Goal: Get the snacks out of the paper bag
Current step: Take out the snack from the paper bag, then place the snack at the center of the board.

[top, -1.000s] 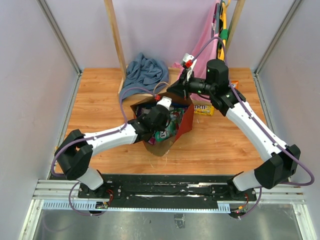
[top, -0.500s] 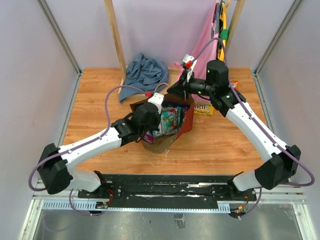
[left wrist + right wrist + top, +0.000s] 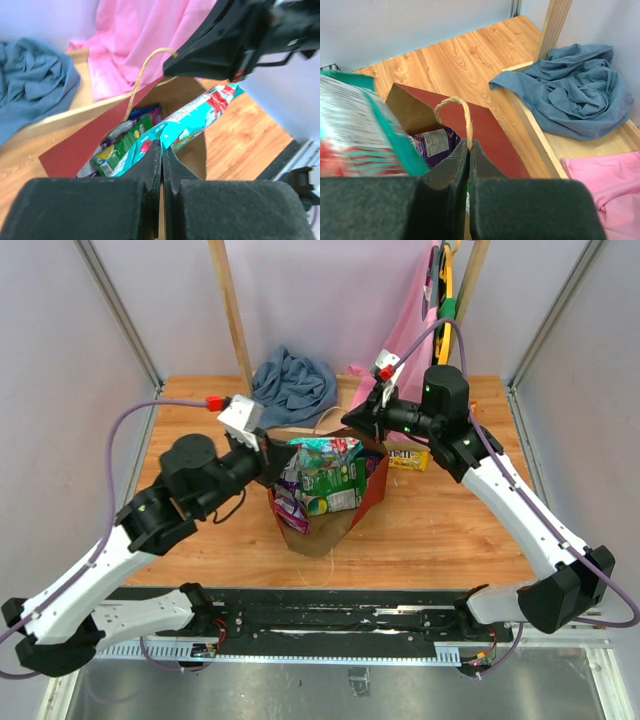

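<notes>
Two claws: both fully closed, each on something thin.
Left claw (image 3: 161,150): pinches the near end of a teal packet (image 3: 200,116) above the bag's mouth.
Paper bag (image 3: 375,490): red, mid-tabletop (image 3: 450,530), mouth open upward; a green packet (image 3: 340,480) and a purple packet (image 3: 290,508) crowd inside.
Teal packet's axis: hangs lengthwise in the air above the mouth, lifted off the others, running from the left claw toward the right claw.
Right claw (image 3: 469,150): clamped on the twine handle (image 3: 466,117) at the far rim.
Step in hand: likely drawing the teal packet out. Pull along its length, lifting so the far end clears the rim, with the handle grip anchoring the bag; go slowly, since the narrow pinch may slip.
Beyond: yellow M&M's packet (image 3: 408,458) beside the bag; blue-grey cloth (image 3: 292,380) and pink garment (image 3: 415,350) farthest.
</notes>
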You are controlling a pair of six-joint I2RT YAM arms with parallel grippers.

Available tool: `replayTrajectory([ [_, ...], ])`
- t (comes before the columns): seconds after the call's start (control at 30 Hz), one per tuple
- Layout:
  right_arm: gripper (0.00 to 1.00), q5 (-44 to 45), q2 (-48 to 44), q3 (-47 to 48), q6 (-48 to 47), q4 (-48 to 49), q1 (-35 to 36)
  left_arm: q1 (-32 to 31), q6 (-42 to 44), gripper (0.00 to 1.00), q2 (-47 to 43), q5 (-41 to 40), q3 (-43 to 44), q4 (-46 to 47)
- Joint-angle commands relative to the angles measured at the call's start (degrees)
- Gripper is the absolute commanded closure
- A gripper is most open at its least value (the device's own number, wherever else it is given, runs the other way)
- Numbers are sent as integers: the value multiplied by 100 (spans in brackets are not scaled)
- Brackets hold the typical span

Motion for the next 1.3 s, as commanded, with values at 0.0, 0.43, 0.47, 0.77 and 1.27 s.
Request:
replayTrajectory([
  [0.0, 99, 69, -121, -67, -84, 52, -125, -23, 234, 99, -566, 869, 321, 433],
  [0.43, 99, 29, -120, -74, -36, -24, -133, -23, 1051, 100, -367, -1572, 1289, 1374],
  [0.47, 99, 49, -157, -93, -57, -47, -135, -23, 1150, 100, -333, -1603, 1361, 1543],
  [0.77, 99, -56, -240, -239, 37, 62, -135, 232, 1783, 100, 863, -1729, 2805, 1675],
  [1.27, 99, -103, -344, -385, 33, -53, -135, 5196, -1082, 100, 2563, 2271, 2984, 1720],
])
